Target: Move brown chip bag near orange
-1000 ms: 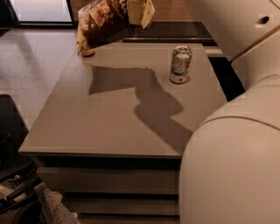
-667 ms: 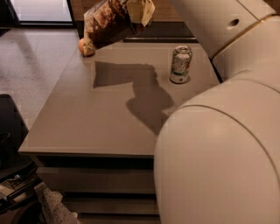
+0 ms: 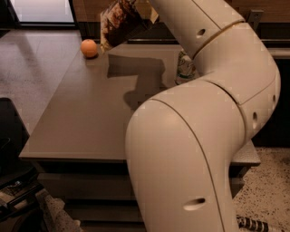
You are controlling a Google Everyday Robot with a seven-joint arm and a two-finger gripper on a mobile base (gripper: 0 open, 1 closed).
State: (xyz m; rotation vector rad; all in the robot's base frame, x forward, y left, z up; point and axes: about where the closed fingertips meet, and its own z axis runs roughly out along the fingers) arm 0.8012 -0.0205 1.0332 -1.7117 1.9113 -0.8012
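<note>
Camera view: the gripper (image 3: 146, 12), at the top edge on the end of the white arm (image 3: 190, 149), holds the large crinkly brown chip bag (image 3: 121, 21) aloft over the far side of the grey table (image 3: 81, 118). Since the previous second the bag has shifted right, uncovering the small round orange (image 3: 89, 48), now just beside it. The arm's elbow has swung in, half hiding the silver-green soda can (image 3: 182, 68). Lowering the bag should place it near the orange.
</note>
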